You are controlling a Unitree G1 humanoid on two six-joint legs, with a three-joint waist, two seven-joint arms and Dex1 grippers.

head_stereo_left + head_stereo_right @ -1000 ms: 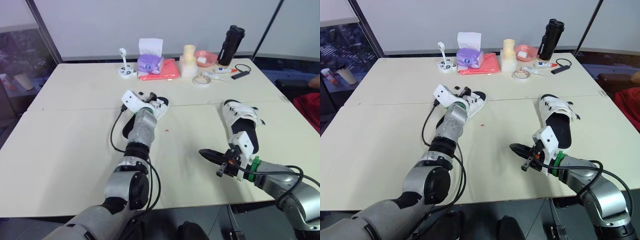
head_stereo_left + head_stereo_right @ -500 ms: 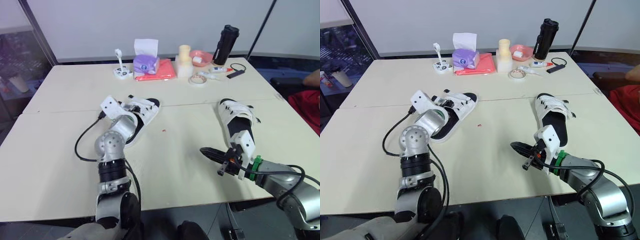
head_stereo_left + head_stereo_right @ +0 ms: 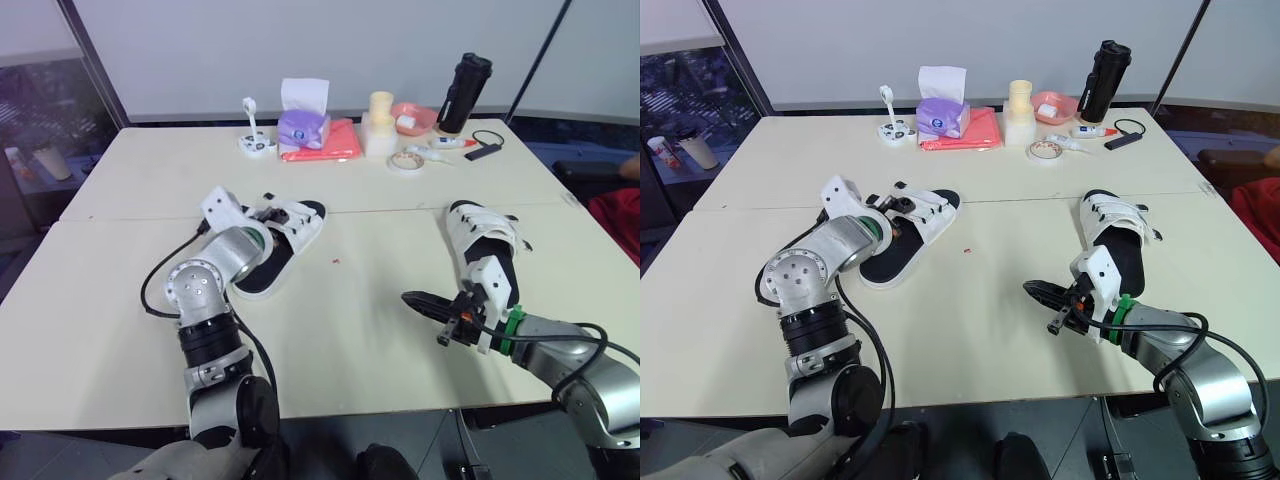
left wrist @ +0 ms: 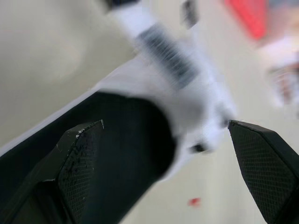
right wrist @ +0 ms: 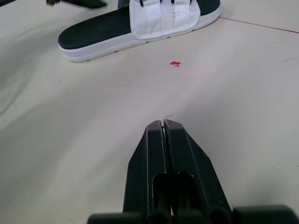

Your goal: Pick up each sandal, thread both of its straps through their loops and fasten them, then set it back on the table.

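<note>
Two white-strapped sandals with black footbeds lie on the cream table [image 3: 120, 300]. The left sandal [image 3: 285, 240] rests near the table's middle seam, its straps toward the far end. My left gripper [image 4: 166, 122] is open right over this sandal's strap end; its fingers [image 4: 79, 163] stand wide on either side of the white strap [image 4: 177, 79]. The right sandal [image 3: 485, 240] lies on the right side, its straps looking loose. My right gripper [image 3: 408, 298] is shut and empty, low over bare table, with the right sandal beside its wrist. It points toward the left sandal [image 5: 140, 23].
Along the far edge stand a purple tissue box [image 3: 301, 125], a red folder [image 3: 325, 145], cream cups [image 3: 378, 125], a pink bowl [image 3: 410, 115], a tape roll [image 3: 405, 160] and a black bottle [image 3: 463, 90]. A red speck [image 3: 335, 262] lies between the sandals.
My left arm has folded back, its elbow swinging out to the left, while the gripper stays at the left sandal's straps. The head camera has barely shifted. My right gripper has barely moved.
</note>
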